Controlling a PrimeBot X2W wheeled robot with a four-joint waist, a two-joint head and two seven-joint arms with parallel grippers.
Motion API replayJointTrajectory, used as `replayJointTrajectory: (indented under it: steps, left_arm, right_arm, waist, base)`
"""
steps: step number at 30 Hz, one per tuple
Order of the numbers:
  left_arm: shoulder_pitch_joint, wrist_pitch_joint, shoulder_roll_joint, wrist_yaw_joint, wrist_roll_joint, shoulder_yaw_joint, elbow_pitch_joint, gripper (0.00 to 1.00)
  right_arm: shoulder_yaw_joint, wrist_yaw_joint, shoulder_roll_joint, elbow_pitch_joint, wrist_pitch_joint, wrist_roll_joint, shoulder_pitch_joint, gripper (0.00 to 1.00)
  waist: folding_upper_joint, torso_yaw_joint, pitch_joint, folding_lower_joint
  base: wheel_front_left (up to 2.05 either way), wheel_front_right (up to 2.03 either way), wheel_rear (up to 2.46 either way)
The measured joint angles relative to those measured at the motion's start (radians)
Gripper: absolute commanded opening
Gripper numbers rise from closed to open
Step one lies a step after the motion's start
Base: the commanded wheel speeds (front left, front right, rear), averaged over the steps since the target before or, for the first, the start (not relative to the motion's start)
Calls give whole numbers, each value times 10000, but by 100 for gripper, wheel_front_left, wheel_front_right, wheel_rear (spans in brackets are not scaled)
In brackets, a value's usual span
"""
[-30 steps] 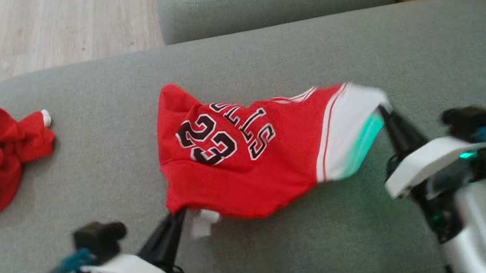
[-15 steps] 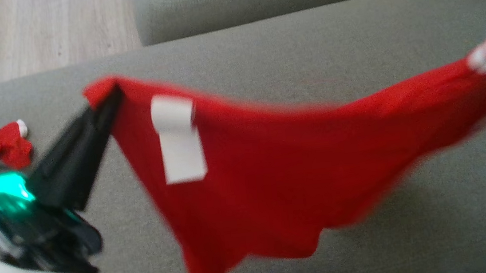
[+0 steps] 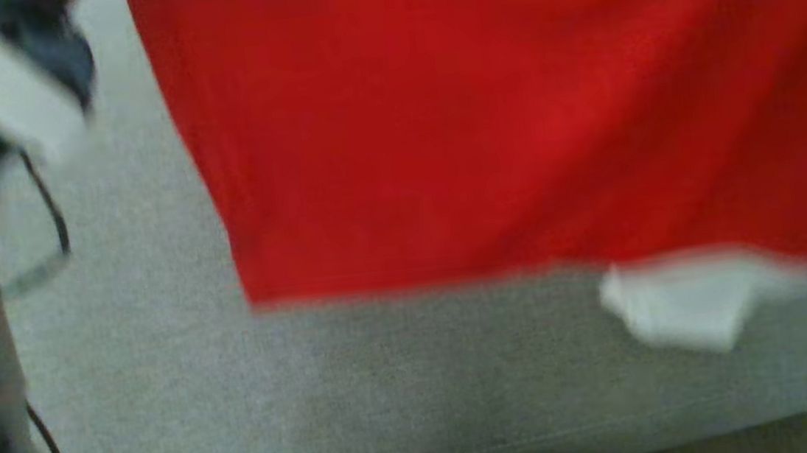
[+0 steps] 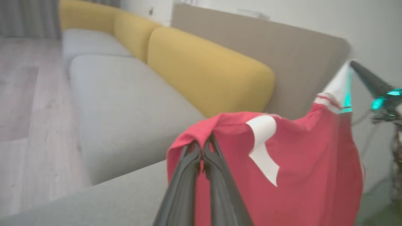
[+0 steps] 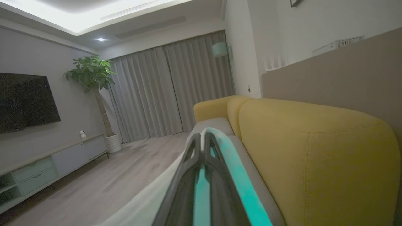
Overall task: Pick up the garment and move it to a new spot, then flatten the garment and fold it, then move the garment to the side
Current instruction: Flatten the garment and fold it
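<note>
Left wrist view: left gripper point(image 4: 202, 145) clamping bunched red edge of jersey point(image 4: 298, 182), fingers pressing together on cloth. Right gripper point(image 5: 202, 136) pinching white-trimmed edge, likewise clenched on fabric. Jersey hanging in air between both, spreading like curtain over grey sofa seat point(image 3: 390, 390); white label point(image 3: 685, 303) dangling from upper edge near left gripper; unclear whether hem is touching cushion. Fabric seeming light, limp, thin, probably slippery, sagging between holds. Judging best holds to be corners or hem ends, pulling taut for flat laying.
</note>
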Motion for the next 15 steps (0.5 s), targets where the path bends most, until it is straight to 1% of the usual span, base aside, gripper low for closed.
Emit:
replayJointTrajectory:
  steps: [4,7,10,13,15]
  left_arm:
    - [-2281,-385,48,8,1145,-360,2660,0]
    - [-4177,-1083,-33,2,2027,-681,4635,0]
    - [-5920,-1960,-280,81,2880,-988,6228,0]
    - [-7235,-3045,-537,58,3580,-1298,7390,0]
    - [-7644,-3814,-686,33,3858,-1388,8080,0]
  right_arm:
    - [174,0,121,2219,-1216,-1118,-2338,0]
    - [63,0,278,3883,-2326,-1941,-4069,0]
    - [-176,0,339,5200,-3331,-2677,-5415,0]
    - [-332,0,370,6209,-4153,-2855,-6442,0]
    - [-205,0,412,6679,-4533,-2596,-6718,0]
  waist:
    - [0,130,933,2]
    - [0,226,1551,2]
    - [0,312,2132,1]
    - [0,356,2707,1]
    - [0,354,3043,0]
  base:
    - [0,0,0]
    - [0,0,0]
    - [0,0,0]
    - [0,0,0]
    - [0,0,0]
